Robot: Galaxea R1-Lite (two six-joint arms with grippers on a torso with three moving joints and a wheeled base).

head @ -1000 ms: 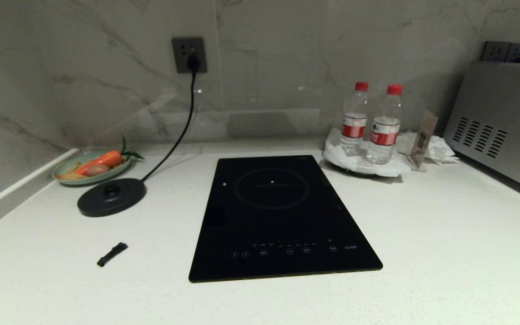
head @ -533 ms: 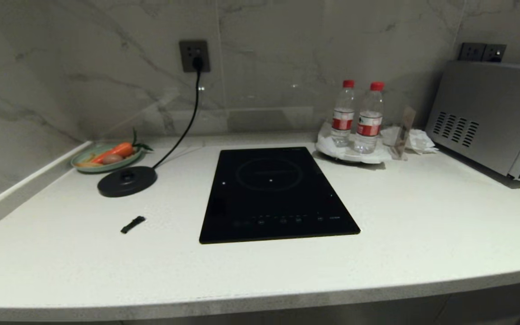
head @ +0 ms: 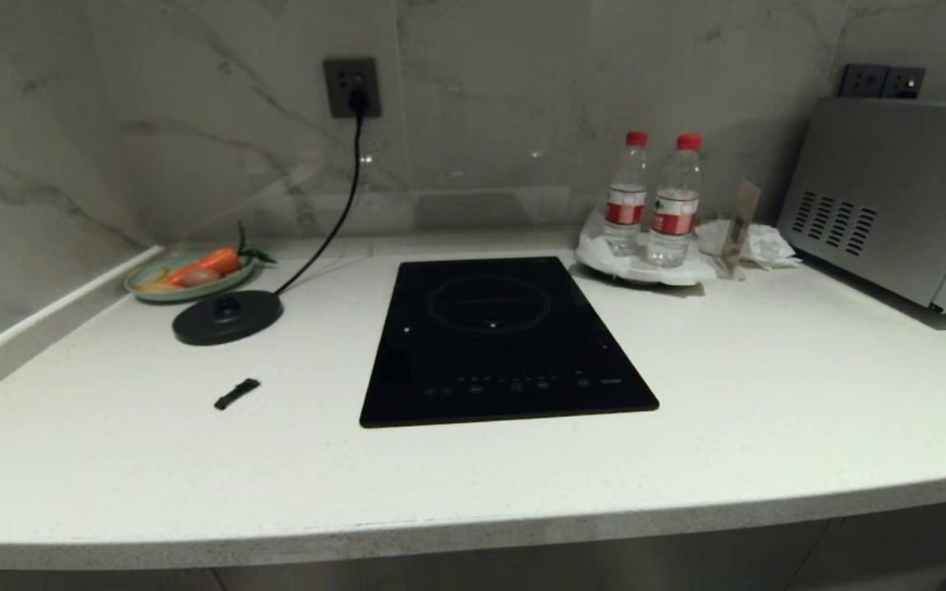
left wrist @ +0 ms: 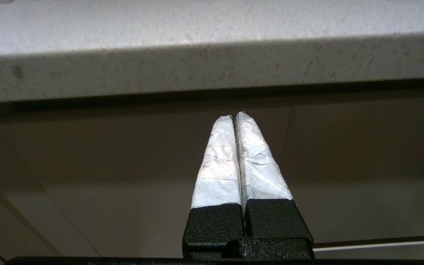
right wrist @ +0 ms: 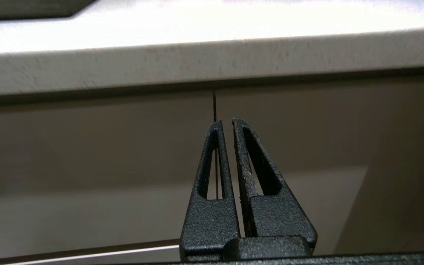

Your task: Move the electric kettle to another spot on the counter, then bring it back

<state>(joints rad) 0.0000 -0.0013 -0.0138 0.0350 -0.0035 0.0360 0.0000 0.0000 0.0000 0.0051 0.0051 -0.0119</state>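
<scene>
The electric kettle is out of view in every picture. The white speckled counter [head: 769, 394] fills the head view, with its rounded front edge near the bottom. Neither arm appears in the head view. My left gripper [left wrist: 234, 115] is shut, its white-wrapped fingers pressed together with nothing between them. It hangs below the counter's front edge [left wrist: 197, 66], pointing at the cabinet front. My right gripper [right wrist: 226, 120] is also shut and empty, below the same edge [right wrist: 197, 62].
A flat round black base disc [head: 227, 317] sits at the back left, its cord running up to a wall socket [head: 351, 86]. Behind it lies a green plate [head: 144, 291] with a carrot. A black hob [head: 498, 336] is inset mid-counter. Two water bottles [head: 626, 193] and a microwave [head: 900, 197] stand at the right; a small black piece [head: 236, 394] lies loose.
The whole head picture has shifted: the camera has drawn back, and the counter's front edge has come into view. Nothing on the counter has moved.
</scene>
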